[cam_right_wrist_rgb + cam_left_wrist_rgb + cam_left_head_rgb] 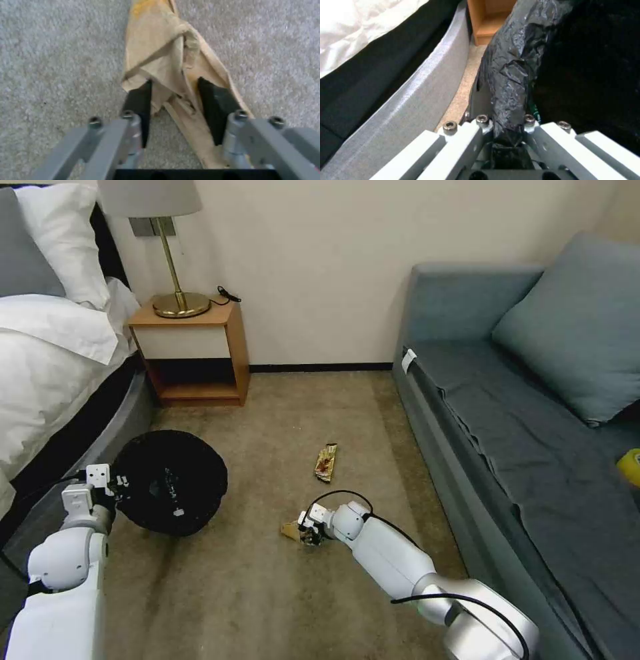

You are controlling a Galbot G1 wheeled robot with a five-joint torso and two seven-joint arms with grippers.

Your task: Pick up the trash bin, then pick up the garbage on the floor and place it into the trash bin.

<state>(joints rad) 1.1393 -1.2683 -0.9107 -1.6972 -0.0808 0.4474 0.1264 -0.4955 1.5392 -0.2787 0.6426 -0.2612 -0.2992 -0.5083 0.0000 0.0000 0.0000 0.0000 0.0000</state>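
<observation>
Nearest the robot, on the carpet (267,580), the crumpled tan paper wrapper (166,62) is straddled by the right gripper (176,105), whose black pads (213,107) press into its folds without being fully closed. To the left, the trash bin (170,480) is held tilted beside the bed (53,380), its black bag rim (510,82) clamped in the left gripper (506,125). Farther out, the gold-brown candy wrapper (326,461) is seen lying flat on the carpet.
</observation>
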